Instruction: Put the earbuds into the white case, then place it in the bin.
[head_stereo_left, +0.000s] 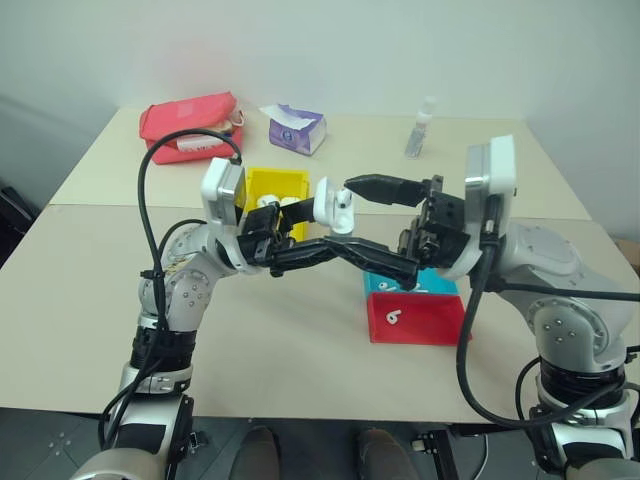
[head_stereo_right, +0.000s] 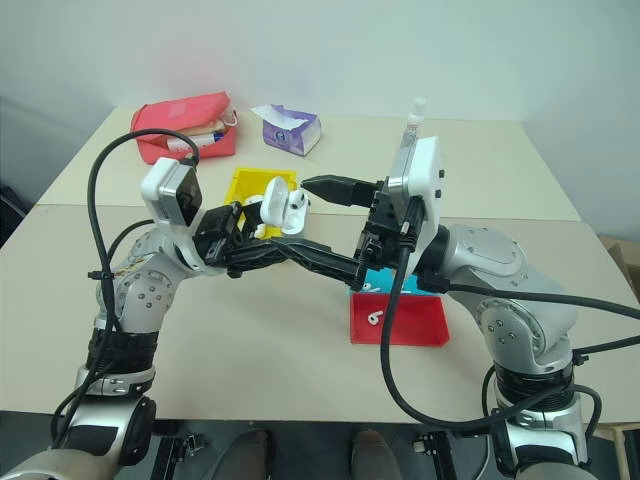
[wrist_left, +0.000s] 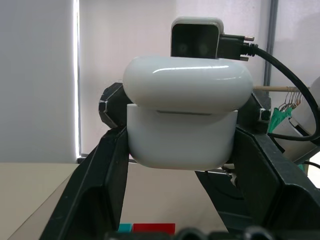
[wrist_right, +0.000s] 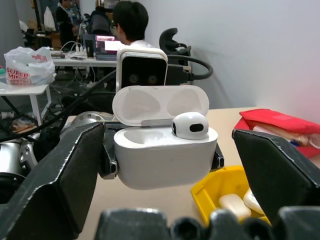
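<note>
White case (wrist_right: 162, 152), lid up, is pinched in my left gripper (head_stereo_left: 268, 238) at frame centre; my right gripper (head_stereo_left: 385, 230) stands spread just right of it, one earbud (wrist_right: 190, 125) seated.

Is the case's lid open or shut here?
Open. The case in the left gripper has its lid flipped up, one earbud seated inside, the other slot empty.

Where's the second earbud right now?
The loose earbud lies in the red tray on the table, under the right gripper. The other earbud sits in the open white case.
</note>
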